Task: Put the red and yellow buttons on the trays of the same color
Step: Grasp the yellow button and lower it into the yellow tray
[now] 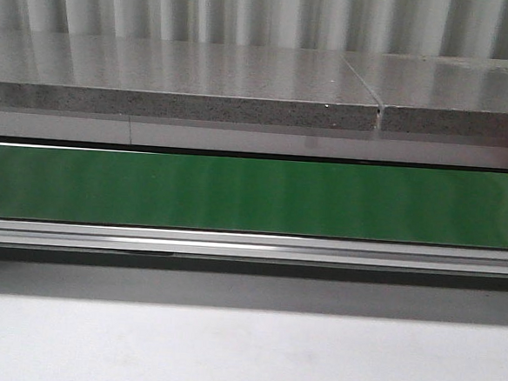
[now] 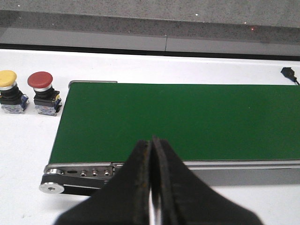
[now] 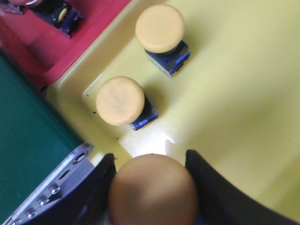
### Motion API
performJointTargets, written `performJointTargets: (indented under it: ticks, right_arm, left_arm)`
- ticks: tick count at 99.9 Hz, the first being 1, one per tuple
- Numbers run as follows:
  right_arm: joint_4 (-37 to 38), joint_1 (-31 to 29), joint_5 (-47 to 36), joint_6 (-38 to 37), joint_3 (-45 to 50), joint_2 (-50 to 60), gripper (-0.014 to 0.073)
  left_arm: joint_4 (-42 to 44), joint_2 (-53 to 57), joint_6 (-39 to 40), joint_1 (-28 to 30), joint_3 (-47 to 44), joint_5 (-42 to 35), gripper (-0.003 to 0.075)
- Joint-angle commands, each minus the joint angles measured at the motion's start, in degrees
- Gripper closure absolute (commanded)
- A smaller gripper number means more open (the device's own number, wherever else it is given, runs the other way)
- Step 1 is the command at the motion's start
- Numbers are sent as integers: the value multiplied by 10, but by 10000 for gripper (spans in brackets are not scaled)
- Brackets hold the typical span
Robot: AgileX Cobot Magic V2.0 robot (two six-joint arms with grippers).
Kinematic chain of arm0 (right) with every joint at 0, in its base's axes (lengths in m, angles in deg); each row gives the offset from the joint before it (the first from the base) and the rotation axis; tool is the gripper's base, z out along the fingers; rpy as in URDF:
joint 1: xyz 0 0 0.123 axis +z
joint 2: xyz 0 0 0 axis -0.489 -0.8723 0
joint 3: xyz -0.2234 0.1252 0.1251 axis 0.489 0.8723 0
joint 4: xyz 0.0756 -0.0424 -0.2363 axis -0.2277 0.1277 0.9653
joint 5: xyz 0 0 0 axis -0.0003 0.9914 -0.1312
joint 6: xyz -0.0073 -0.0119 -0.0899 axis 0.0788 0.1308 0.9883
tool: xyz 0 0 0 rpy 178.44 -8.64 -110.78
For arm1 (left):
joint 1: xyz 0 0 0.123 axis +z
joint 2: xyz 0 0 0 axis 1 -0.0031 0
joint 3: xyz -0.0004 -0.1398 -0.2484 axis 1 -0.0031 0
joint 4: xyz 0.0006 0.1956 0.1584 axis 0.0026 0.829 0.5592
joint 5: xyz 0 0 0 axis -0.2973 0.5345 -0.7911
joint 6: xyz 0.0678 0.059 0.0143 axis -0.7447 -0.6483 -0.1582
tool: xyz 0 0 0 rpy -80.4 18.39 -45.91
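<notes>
Button (image 3: 153,190), likely light, rigid, smooth-capped, best taken at the cap's sides: clamped in right gripper (image 3: 151,187) over yellow tray (image 3: 234,93); left gripper (image 2: 152,154) clenched empty.

belt (image 1: 236,194): matt green, smooth, rubbery look
belt frame (image 2: 79,174): brushed silvery metal with small screws
table (image 1: 243,347): white, smooth, dull sheen
back ledge (image 1: 183,85): grey speckled stone look, polished top that mirrors the wall
yellow tray (image 3: 234,103): glossy plastic, bright glare spot on its floor
red tray (image 3: 70,42): plastic, smooth, less shine
yellow button caps (image 3: 120,101): matt plastic, slightly mottled
red button cap (image 2: 40,79): smooth plastic, soft sheen
left gripper fingers (image 2: 140,187): black, matt, worn along the edges
right gripper fingers (image 3: 211,187): dark, matt plastic look
</notes>
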Motion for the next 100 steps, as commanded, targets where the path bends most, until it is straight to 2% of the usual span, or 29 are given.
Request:
performJointTargets:
  ticks: [1, 19, 40, 81, 90, 100]
  right_arm:
    - [1, -4, -76, -1, 10, 14, 432]
    - [1, -4, -160, -1, 55, 2, 432]
    - [1, -4, -214, -1, 78, -33, 432]
    - [1, -4, -215, 3, 80, -90, 426]
    - [4, -4, -213, 4, 80, -88, 369]
    - [5, -4, -213, 4, 80, -88, 200]
  left_arm:
    - [-3, -2, 0, -4, 16, -38, 741]
    - [-3, -2, 0, -4, 16, -38, 741]
    - [-3, -2, 0, -4, 16, -38, 741]
    - [-3, -2, 0, -4, 16, -38, 741]
    - [-3, -2, 0, -4, 16, -38, 741]
    - [-3, -2, 0, -4, 16, -38, 741]
